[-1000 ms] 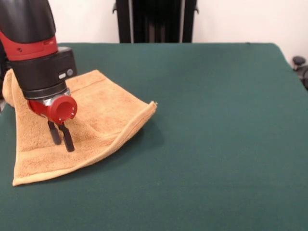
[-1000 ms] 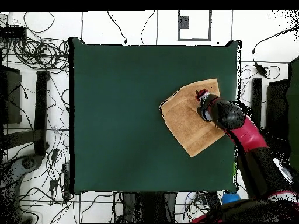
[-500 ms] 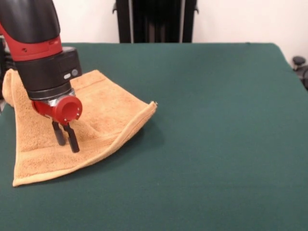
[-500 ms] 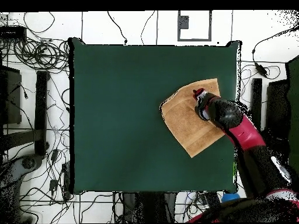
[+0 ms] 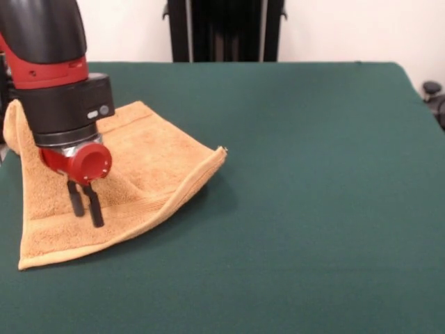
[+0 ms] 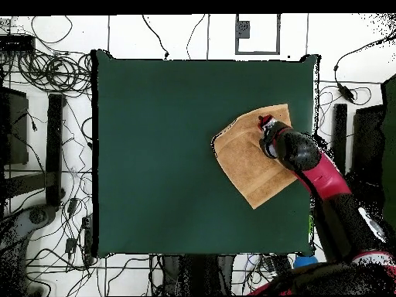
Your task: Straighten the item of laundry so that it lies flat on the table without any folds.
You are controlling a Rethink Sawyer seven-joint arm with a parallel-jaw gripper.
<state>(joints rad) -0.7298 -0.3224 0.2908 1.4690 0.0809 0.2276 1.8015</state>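
The golden-tan towel (image 5: pixel 149 163) lies at the left of the green table (image 5: pixel 313 195). It is rumpled: a ridge runs across its middle, its right corner curls up off the cloth, and its far left corner stands up at the table's edge. My gripper (image 5: pixel 86 217) hangs over the towel's left half with its two black fingers open and the tips just above the terry. Nothing shows pinched between them. In the overhead view the towel (image 6: pixel 247 162) sits near the table's right edge (image 6: pixel 155 155), with the gripper (image 6: pixel 265 124) over its upper right part.
The arm's red and black wrist (image 5: pixel 62 97) hides part of the towel's far left side. The robot's black pedestal (image 5: pixel 222 31) stands behind the table's far edge. Cables (image 6: pixel 46 73) lie on the floor around the table.
The gripper has shifted a little to the left in the front view after edging right. The towel keeps the same shape and place.
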